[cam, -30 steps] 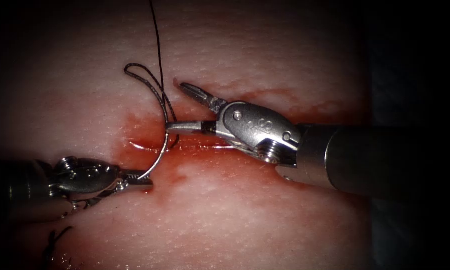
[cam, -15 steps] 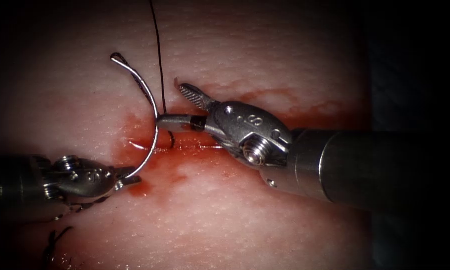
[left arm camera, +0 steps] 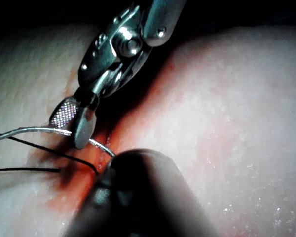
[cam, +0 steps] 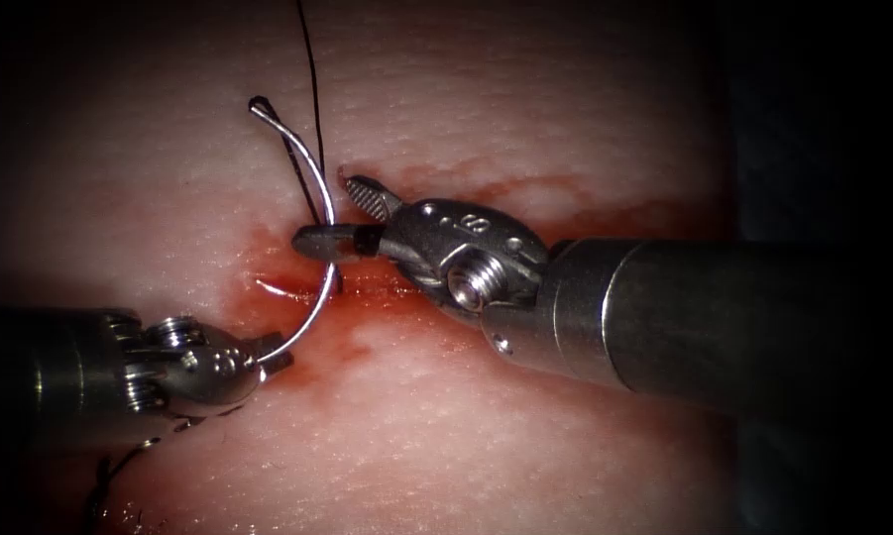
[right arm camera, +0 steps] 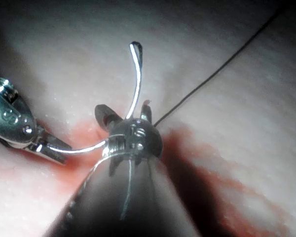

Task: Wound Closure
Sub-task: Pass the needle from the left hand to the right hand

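From above, your left tool [cam: 268,354] grips the needle [cam: 319,253] near its tip, free of the tissue [cam: 525,446]. Your right tool [cam: 332,213] has slid closer; its open fingers straddle the needle's middle. Both wrist views show that too, so a hand-over looks ready.

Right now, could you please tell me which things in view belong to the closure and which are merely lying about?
In the job:
- needle, held near its tip by the left end effector, clear of the tissue
- right end effector, open around the needle's mid-curve
- thread
- cut

Lying about:
- cut thread end
- red fluid
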`<state>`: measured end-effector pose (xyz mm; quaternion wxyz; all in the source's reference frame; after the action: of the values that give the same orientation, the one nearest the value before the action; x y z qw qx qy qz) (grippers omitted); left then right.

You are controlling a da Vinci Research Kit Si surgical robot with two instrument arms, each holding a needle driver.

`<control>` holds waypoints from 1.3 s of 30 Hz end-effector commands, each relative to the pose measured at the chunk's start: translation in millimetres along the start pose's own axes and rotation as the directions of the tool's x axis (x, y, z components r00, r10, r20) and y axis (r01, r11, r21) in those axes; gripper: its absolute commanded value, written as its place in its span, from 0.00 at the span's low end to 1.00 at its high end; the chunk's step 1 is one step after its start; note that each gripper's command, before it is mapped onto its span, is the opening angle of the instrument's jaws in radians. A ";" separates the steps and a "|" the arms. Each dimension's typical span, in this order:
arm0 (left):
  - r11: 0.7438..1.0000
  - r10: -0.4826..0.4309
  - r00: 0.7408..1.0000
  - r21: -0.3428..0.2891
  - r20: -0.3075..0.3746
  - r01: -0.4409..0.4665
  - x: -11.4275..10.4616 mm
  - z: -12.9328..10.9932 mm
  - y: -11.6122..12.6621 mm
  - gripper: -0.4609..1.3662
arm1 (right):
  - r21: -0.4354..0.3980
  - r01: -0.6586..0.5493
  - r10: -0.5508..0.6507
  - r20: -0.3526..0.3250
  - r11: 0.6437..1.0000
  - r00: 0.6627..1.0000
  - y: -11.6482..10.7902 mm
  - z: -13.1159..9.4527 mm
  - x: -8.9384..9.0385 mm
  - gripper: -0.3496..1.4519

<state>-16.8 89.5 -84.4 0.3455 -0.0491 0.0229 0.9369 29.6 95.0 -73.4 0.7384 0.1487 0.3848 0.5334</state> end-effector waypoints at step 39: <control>0.982 0.183 0.983 0.040 0.024 -0.183 0.7 0.0 0.6 0.25 | -0.070 -0.100 0.104 0.060 0.993 0.993 0.3 -0.1 1.5 0.00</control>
<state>-17.7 89.5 -84.5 0.2570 -0.0283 0.0470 0.9649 29.5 96.5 -73.9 0.7267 0.1626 0.3351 0.5772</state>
